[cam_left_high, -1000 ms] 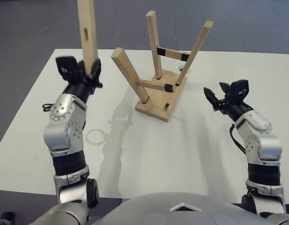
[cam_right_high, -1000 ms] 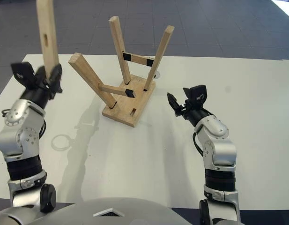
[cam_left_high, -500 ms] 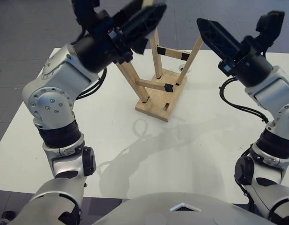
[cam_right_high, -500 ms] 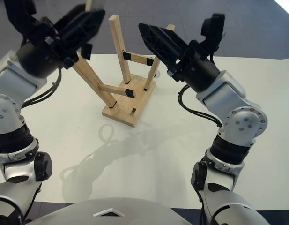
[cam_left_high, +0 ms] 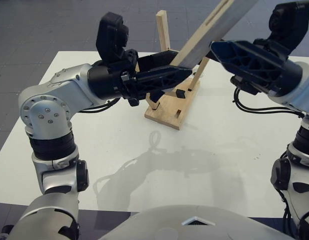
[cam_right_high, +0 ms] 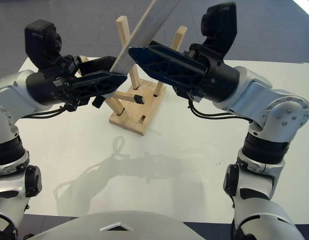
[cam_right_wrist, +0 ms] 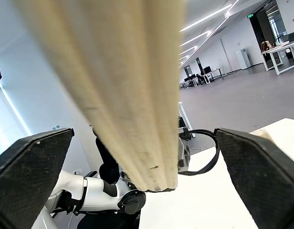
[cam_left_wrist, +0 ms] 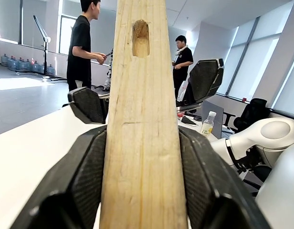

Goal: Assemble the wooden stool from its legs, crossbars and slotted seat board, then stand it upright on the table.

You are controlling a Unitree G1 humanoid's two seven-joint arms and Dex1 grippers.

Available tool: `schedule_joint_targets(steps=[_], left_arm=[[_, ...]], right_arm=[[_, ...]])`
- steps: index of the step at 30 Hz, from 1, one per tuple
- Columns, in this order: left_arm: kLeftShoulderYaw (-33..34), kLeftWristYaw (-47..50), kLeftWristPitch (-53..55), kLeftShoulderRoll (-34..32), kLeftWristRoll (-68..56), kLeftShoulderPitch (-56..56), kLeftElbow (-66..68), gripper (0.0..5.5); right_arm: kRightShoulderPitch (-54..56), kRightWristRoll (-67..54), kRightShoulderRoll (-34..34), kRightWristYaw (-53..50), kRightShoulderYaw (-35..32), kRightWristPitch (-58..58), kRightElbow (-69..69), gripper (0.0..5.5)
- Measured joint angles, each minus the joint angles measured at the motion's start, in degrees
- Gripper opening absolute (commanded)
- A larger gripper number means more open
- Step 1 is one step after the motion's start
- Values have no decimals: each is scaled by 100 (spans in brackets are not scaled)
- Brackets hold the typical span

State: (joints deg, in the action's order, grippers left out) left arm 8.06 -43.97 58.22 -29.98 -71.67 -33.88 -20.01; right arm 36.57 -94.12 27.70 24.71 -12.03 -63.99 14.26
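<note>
While the loose leg (cam_left_high: 209, 31) is clamped by the fingers of the left gripper (cam_left_high: 178, 67) and slanted toward 1 o'clock, the right gripper (cam_left_high: 219, 50) is held at its 3 o'clock side, fingers spread (gripping nothing); the part-built stool (cam_left_high: 167, 111) is set inverted on the surface (cam_left_high: 219, 150) toward 12 o'clock

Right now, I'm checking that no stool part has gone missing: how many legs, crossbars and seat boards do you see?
Legs: 4, three standing in the seat board, one leg between the left fingers
Crossbars: 1 in plain sight; the arms may hide another
Seat boards: 1
Total: 6
</note>
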Motion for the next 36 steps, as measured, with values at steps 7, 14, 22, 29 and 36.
schedule_joint_targets(steps=[7,14,22,29,36], left_arm=[[-99,-82,-1,-83,7,42,-37,205],[-129,-272,-18,-195,73,127,-40,205],[-185,-347,-58,-198,214,192,-45,205],[-202,-376,-84,-151,127,226,-92,299],[-105,-476,-259,-328,285,230,-147,353]], right_arm=[[-1,234,241,339,265,6,44,425],[-1,337,250,518,345,17,53,309],[-6,266,258,406,342,78,129,223],[-135,444,394,564,398,167,314,204],[-187,349,446,633,411,169,331,204]])
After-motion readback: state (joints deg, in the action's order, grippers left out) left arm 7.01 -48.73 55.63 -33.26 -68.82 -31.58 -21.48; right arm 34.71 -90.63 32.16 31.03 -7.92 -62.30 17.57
